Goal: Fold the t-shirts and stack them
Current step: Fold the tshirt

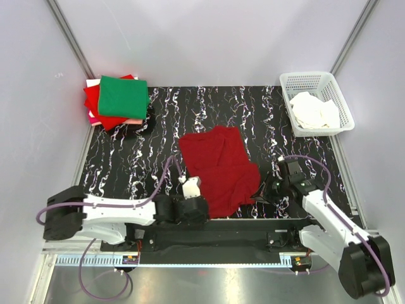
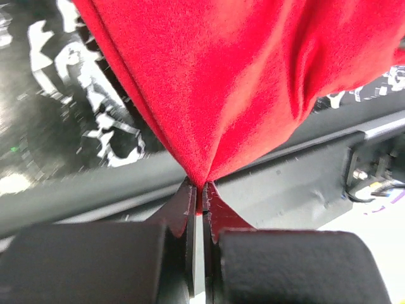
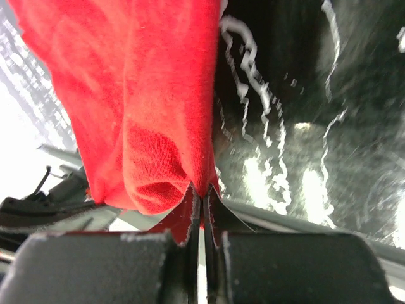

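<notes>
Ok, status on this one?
Left gripper shut on crimson t-shirt, near edge. Right gripper shut on same shirt. Folded stack back left. No obstruction seen.

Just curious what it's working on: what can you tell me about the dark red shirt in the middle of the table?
The dark red shirt is soft knit cloth in one colour, lying rumpled and not yet folded on the black marbled table. Its near edge is pinched in two places: the left gripper is shut on one bunched bit, the right gripper on another.
</notes>
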You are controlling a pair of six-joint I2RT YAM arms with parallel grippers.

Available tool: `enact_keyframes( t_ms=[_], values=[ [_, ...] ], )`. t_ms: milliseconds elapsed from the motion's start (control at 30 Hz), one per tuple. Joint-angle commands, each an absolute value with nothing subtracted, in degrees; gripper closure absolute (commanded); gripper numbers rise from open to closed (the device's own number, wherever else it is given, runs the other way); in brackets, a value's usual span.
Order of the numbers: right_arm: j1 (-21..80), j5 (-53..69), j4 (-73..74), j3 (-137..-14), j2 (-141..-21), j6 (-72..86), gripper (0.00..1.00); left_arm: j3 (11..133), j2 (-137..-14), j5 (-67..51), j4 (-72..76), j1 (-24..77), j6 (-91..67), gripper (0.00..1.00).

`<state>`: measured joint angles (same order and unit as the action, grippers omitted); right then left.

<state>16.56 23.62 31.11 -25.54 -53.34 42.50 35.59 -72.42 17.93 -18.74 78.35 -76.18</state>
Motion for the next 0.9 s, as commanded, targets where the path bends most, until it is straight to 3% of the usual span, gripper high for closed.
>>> enact_keyframes(
  t_ms=[0,400,667,867],
  values=[
    [17.0,27.6,34.0,-23.6,-48.3,44.6,1.0,34.4,-67.1,22.0,-26.3,79.6,-80.4,1.0],
    [17.7,31.3,43.5,-25.1,-38.2,45.9,1.0,37.0,-57.6,24.8,-40.5,80.1,-83.7,1.0],
    [17.7,29.7,42.5,-33.6,-44.8,44.2,1.0,43.9,-51.2,29.3,-50.4,78.4,-79.4,0.99],
    [17.8,28.2,40.3,-41.9,-53.1,42.6,1.0,48.4,-50.9,27.1,-51.2,70.2,-69.5,0.96]
  ],
)
